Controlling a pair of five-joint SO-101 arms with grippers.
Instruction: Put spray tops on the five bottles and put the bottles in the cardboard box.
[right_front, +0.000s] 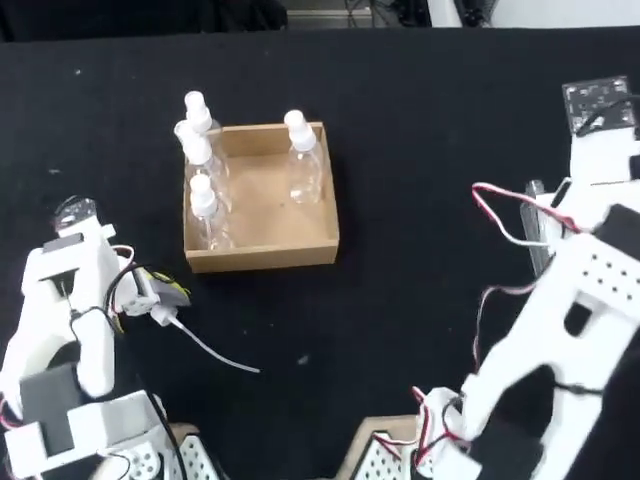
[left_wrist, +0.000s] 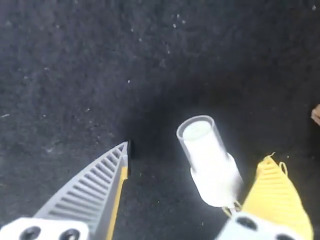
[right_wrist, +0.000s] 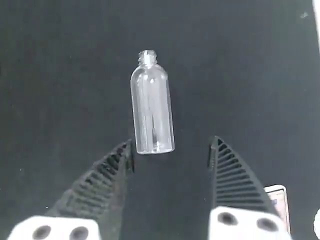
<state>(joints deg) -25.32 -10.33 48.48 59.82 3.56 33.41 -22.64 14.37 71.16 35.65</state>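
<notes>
Gaping, the left gripper (left_wrist: 197, 152) straddles 1 spray top (left_wrist: 207, 167); the right gripper (right_wrist: 172, 141), likewise released, faces 1 uncapped bottle (right_wrist: 151, 107).

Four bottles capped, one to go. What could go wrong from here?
The last bottle lies on its side at the open right claw; round, it could roll when pinched. The spray top sits off-centre in the open left claw, and its long tube trails loose; it may tilt, snag or miss the neck.
</notes>
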